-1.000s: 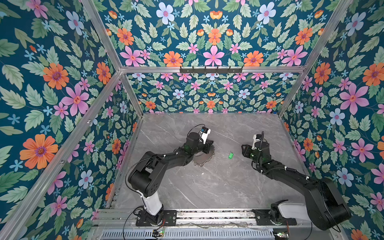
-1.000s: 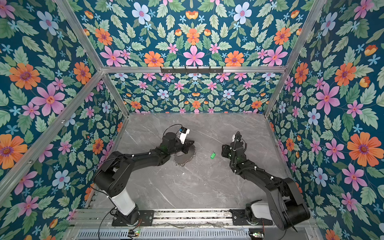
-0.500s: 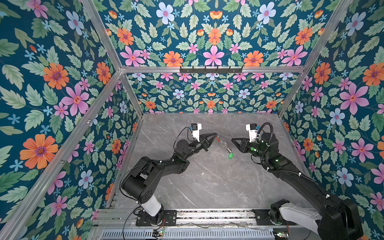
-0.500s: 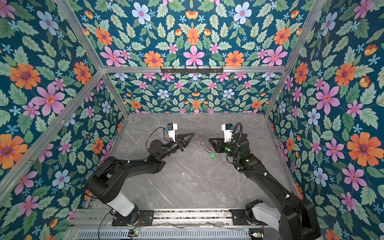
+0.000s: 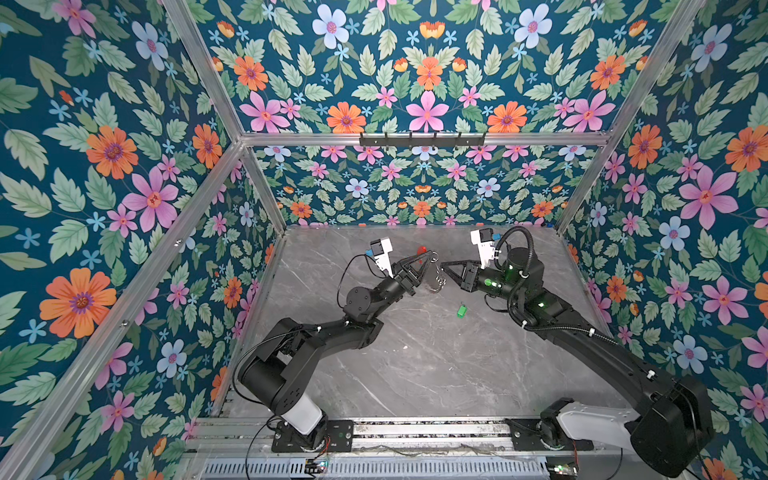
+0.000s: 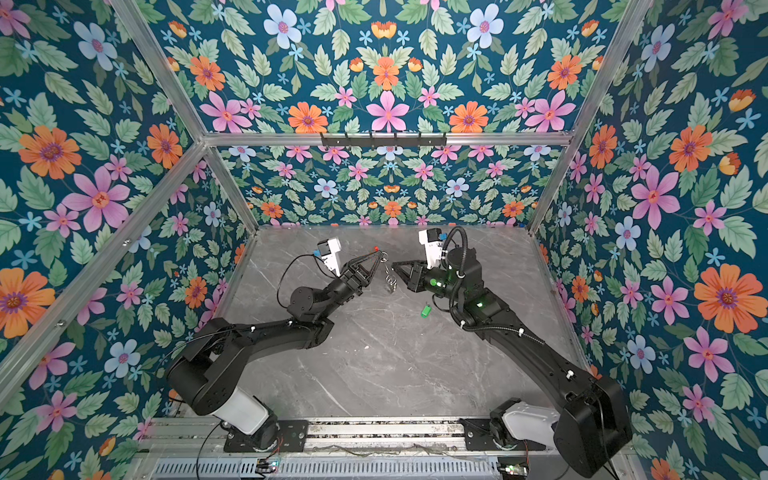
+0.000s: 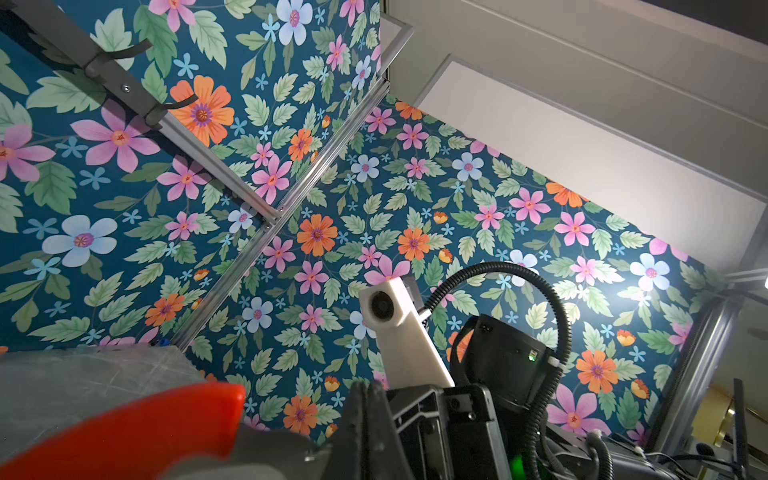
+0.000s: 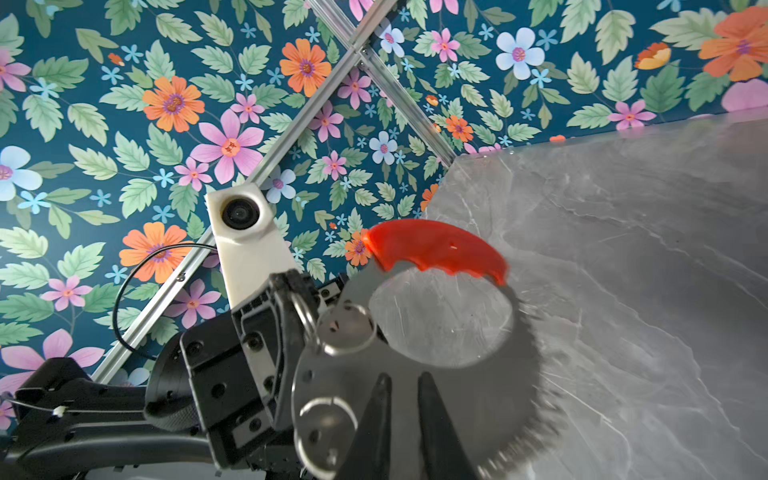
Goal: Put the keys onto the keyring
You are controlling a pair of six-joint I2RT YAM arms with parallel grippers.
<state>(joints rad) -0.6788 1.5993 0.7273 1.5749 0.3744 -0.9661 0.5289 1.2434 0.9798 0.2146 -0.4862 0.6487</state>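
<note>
The keyring (image 5: 435, 277), a metal hoop with a red arc and small silver rings, hangs in the air above the table's far middle in both top views (image 6: 390, 281). My left gripper (image 5: 430, 258) is shut on its hoop, with the red arc (image 7: 124, 432) close beside the pressed-together fingers (image 7: 368, 411). My right gripper (image 5: 444, 266) meets the keyring from the opposite side. In the right wrist view its fingers (image 8: 382, 415) stand a narrow gap apart over the smooth grey metal below the red arc (image 8: 436, 249). The green keys (image 5: 461, 310) lie alone on the table below the right gripper.
The grey marble table (image 5: 415, 365) is boxed in by floral walls on three sides. A black hook rail (image 5: 422, 140) runs along the back wall high up. Both arm bases sit on the metal rail (image 5: 415, 432) at the front edge.
The left gripper has lifted the keyring off the table and raised it. The right gripper has swung up from beside the green keys to the keyring, and its jaws have narrowed.
</note>
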